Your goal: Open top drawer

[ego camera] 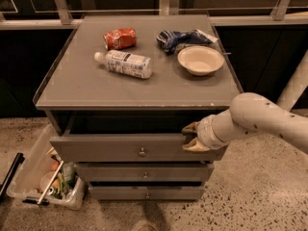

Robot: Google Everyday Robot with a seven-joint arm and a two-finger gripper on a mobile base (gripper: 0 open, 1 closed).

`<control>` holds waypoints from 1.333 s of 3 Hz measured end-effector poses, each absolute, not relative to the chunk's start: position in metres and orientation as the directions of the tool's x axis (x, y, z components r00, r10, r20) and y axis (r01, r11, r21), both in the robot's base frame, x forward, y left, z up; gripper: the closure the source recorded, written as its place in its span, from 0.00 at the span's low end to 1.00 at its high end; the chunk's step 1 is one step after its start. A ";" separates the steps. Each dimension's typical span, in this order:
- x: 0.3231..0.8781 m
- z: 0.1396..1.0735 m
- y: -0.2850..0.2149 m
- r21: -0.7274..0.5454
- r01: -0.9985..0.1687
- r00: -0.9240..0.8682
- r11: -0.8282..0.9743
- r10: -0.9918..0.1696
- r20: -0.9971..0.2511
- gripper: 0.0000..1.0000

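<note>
Top drawer (106, 149) of grey cabinet, uppermost of three fronts, directly under the worktop (86, 88); gripper (186, 138) at its right end.

Front panel long axis runs side to side across the view; a dark gap shows above it, and it looks partly pulled out. Round knob (142, 152) at centre, untouched, lying picture-left of the fingers (192, 127) along that axis. Fingers moderately apart, one above and one below the panel's upper edge, straddling it; a firm pinch is evident. The single arm enters from picture-right. Judged next move: pull toward the viewer, square to the long axis. Also present: two shorter drawers (144, 173) below; bottle (124, 63), red can (120, 37), bowl (200, 60) on worktop; bin (33, 179) on floor at left.
</note>
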State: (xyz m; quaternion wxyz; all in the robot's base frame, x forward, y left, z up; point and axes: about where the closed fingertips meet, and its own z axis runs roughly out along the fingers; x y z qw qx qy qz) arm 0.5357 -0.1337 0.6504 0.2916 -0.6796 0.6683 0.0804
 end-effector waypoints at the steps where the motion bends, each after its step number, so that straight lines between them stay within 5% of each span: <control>1: 0.523 0.655 -0.130 -0.279 -0.959 0.106 0.047 -0.855 -0.508 1.00; 4: 0.505 0.655 -0.136 -0.266 -0.962 0.098 0.051 -0.849 -0.518 0.34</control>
